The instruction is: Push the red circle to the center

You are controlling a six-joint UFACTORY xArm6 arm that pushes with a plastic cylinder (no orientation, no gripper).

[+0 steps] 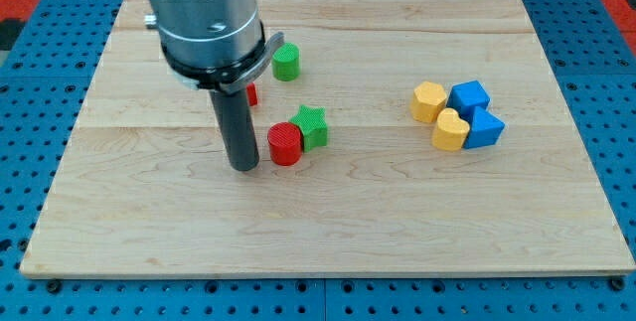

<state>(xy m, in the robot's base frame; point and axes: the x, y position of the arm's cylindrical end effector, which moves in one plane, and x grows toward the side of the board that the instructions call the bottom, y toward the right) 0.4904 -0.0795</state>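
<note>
The red circle [284, 143] is a ribbed red cylinder lying left of the middle of the wooden board [328, 222]. A green star [311, 125] touches it on its upper right. My tip [243, 166] is the lower end of the dark rod, standing on the board just left of the red circle, a small gap apart. The arm's grey body covers the board's upper left part.
A green cylinder [286, 63] sits above the star. Another red block [252, 93] shows partly behind the rod. At the view's right a cluster holds a yellow hexagon [429, 101], a yellow heart [450, 129], a blue cube [469, 95] and a blue block [484, 128].
</note>
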